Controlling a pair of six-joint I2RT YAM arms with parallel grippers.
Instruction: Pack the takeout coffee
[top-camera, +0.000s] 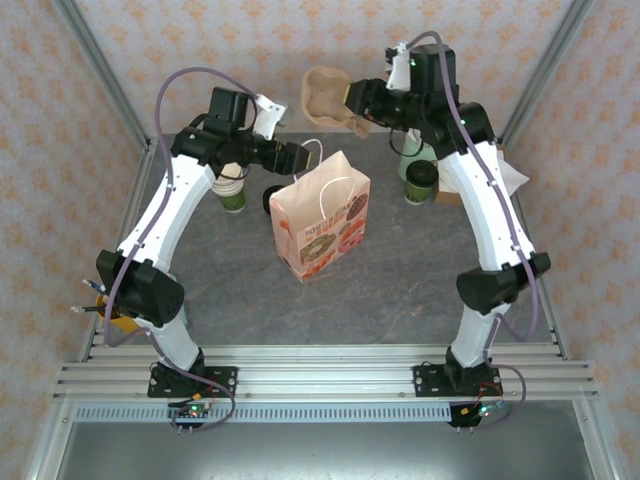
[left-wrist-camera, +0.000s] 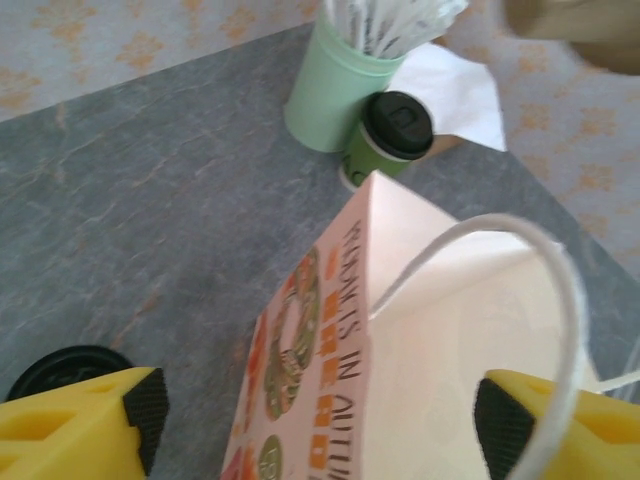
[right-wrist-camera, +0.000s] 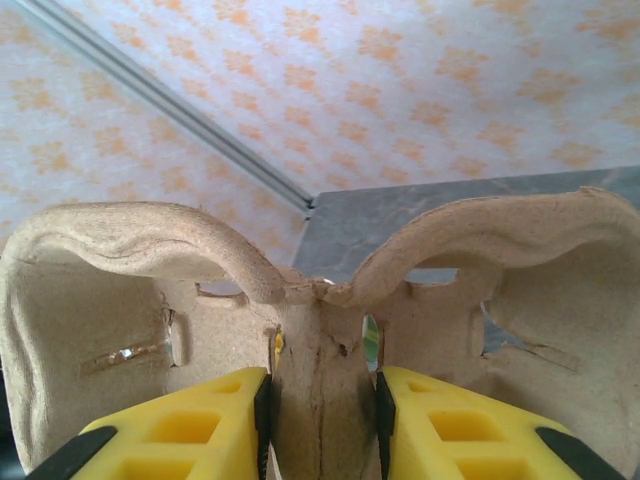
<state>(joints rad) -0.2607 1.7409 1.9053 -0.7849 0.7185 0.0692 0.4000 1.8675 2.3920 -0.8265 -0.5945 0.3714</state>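
Takeout coffee (top-camera: 421, 181): upright on the counter (top-camera: 400, 280), right of the paper bag (top-camera: 320, 228), black lid on, just beside the straw holder (left-wrist-camera: 335, 85); a bare strip of counter lies between it and the bag.
Cup stack (top-camera: 232, 188): left of the bag, near the counter's left edge.
Loose lid (top-camera: 275, 198): flat, just beside the bag's left side.
Left fingers (left-wrist-camera: 80, 425): spread, straddling the bag's top edge and handle.
Right fingers (right-wrist-camera: 180, 440): pinching the centre rib of the pulp carrier (top-camera: 328, 98), lifted beyond the bag's far side.
Near side of bag: bare counter.
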